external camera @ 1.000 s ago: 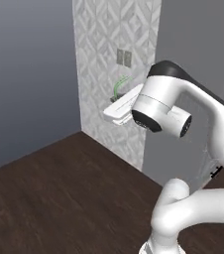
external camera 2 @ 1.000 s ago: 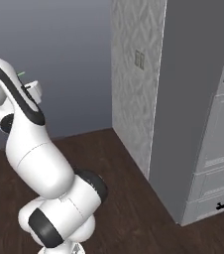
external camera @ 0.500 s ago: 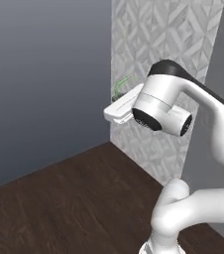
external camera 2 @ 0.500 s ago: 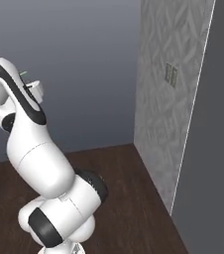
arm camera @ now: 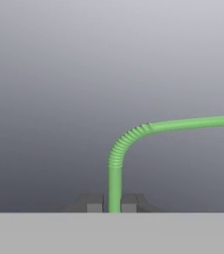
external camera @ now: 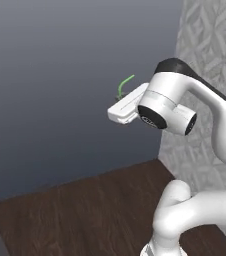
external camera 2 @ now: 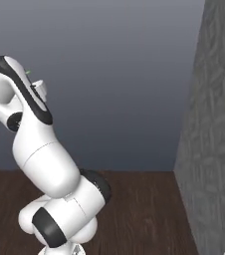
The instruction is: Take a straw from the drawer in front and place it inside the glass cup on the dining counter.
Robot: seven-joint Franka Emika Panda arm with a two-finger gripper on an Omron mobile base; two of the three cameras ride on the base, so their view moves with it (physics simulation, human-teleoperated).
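Plain grey wall and dark wood floor (external camera: pixel 85 210) all around, with a patterned wall (external camera: pixel 210 40) off at 3 o'clock. Pincer (arm camera: pixel 111 202) is clamped on the straw (arm camera: pixel 115 183) low on its straight shaft, the bent end curling off toward 3 o'clock in the hand view; I'd guess it's feather-light, slick and easy to crush, so gripping the shaft beats gripping the ribbed bend. Arm (external camera: pixel 185 150) is folded up high, hand held out level toward the grey wall.
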